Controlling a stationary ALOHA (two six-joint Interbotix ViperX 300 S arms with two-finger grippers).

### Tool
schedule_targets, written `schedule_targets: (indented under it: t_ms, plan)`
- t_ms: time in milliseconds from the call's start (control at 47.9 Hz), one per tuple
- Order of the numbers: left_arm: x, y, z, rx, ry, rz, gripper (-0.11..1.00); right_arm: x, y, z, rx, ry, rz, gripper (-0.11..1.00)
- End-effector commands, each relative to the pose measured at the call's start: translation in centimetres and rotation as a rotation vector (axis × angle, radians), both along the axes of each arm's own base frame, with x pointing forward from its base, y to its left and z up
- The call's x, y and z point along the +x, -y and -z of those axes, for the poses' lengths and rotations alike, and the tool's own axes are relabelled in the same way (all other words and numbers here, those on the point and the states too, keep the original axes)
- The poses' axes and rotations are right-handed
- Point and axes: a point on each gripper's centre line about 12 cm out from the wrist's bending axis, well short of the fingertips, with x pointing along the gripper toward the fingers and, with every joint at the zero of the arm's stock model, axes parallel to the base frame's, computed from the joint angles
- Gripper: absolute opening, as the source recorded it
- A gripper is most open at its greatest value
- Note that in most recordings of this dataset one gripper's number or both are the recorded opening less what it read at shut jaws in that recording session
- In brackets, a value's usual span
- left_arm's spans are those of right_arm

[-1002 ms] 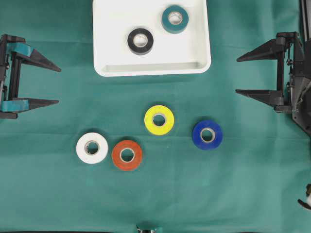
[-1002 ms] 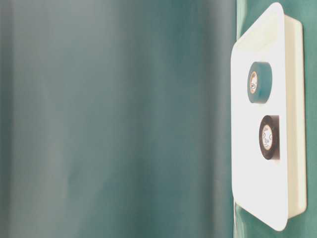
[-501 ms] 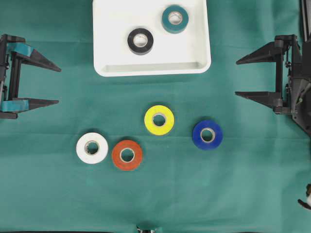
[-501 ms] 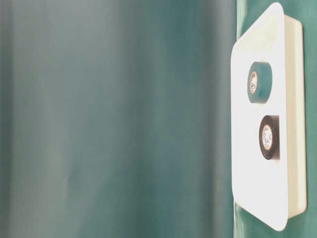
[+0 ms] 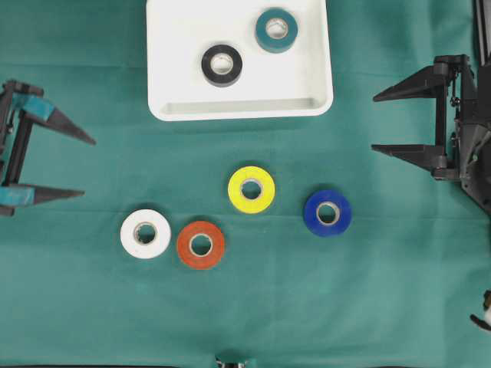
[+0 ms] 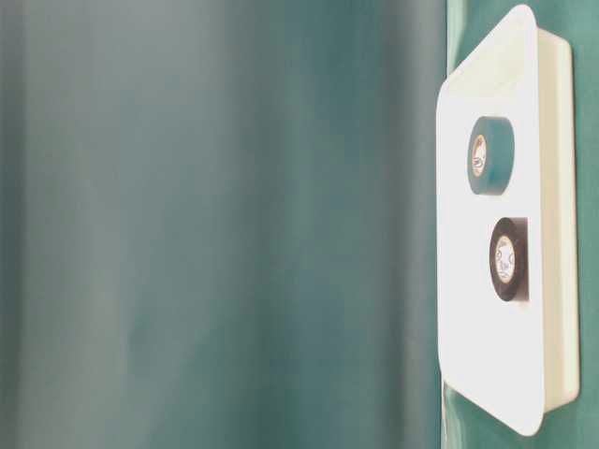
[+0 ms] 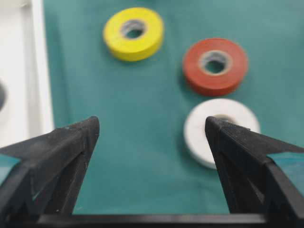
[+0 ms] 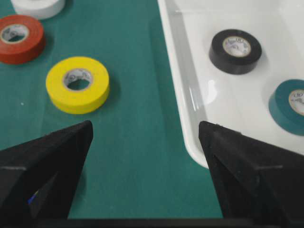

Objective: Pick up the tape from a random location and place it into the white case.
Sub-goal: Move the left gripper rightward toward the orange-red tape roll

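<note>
The white case (image 5: 238, 107) lies at the top middle of the green cloth, holding a black tape roll (image 5: 222, 64) and a teal tape roll (image 5: 276, 30). On the cloth below lie a yellow roll (image 5: 252, 189), a blue roll (image 5: 327, 213), an orange-red roll (image 5: 201, 244) and a white roll (image 5: 146, 233). My left gripper (image 5: 83, 167) stands open at the left edge, empty, with the white roll (image 7: 218, 130) ahead of its right finger in the left wrist view. At the right edge my right gripper (image 5: 374, 121) is open and empty, facing the case (image 8: 190, 102) and the yellow roll (image 8: 78, 84).
Green cloth covers the whole table. The table-level view shows only the case (image 6: 538, 234) with the teal roll (image 6: 489, 155) and black roll (image 6: 508, 259) beside a blurred green surface. A small dark object (image 5: 230, 362) sits at the bottom edge.
The left gripper has shifted downward along the left edge and tilted slightly toward the loose rolls. The right gripper and all tape rolls stay where they were.
</note>
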Motion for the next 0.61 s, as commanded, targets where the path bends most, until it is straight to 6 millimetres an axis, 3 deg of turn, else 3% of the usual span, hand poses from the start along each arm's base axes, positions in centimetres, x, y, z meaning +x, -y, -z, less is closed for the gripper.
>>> schedule_targets:
  t_ms: [0,585]
  plan:
    - [0.1,0.94,-0.58,-0.009,0.023,0.041,0.98,0.46,0.06,-1.13,0.0,0.026,0.002,0.9]
    - [0.05,1.7,-0.24,-0.077,-0.01,0.04,0.96,0.45,0.1,-1.15,-0.002,0.016,0.005,0.9]
